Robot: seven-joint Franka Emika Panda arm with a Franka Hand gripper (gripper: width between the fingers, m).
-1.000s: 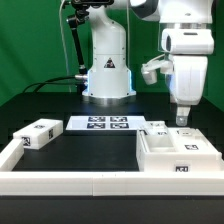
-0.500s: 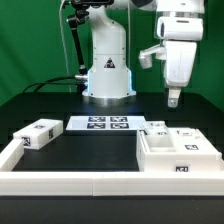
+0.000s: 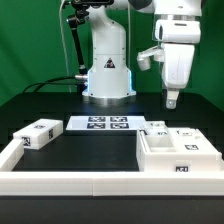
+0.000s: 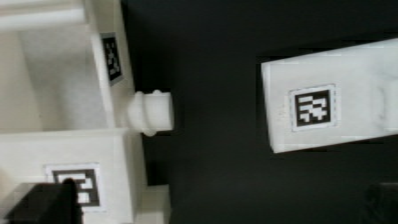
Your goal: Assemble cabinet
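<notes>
On the black desk (image 3: 60, 102), the gripper (image 3: 172, 100) hangs wide and empty above the cabinet (image 3: 178, 155); an off-centre descent could shove it askew.

A black table (image 3: 95, 150) is seen across the lower half of the exterior view; it is edged at the bottom and lower left by a white border rail (image 3: 70, 182); the marker board (image 3: 103, 124) is laid flat at the centre; a small tagged block (image 3: 40, 133) is set at the left; the cabinet (image 3: 178, 155) is placed at the lower right; the robot base (image 3: 107, 82) is mounted at upper centre.
</notes>
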